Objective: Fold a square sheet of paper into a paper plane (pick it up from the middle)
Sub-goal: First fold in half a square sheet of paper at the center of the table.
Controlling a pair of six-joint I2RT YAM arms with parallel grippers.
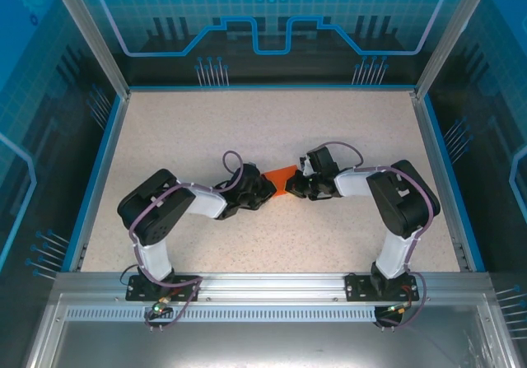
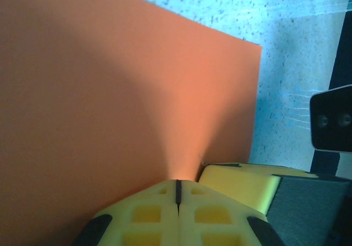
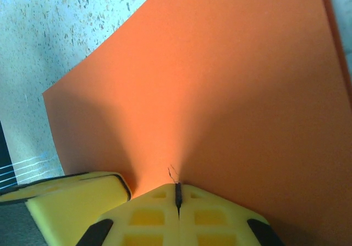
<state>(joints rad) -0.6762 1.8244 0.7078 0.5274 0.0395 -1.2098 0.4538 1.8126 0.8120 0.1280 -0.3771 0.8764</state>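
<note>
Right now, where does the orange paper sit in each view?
Top external: paper, small, mid-frame.
Left wrist: paper spans left and centre, corner upper right.
Right wrist: paper spans centre and right, corner mid-left.
Shared landmark: speckled table around it.

From above, the orange paper (image 1: 282, 175) was mostly covered by the left gripper (image 1: 270, 189) and right gripper (image 1: 291, 190), so its outline was perhaps a wedge. In both wrist views it ran past the frame edges, and the yellow pads (image 2: 146, 216) were cut off below.
</note>
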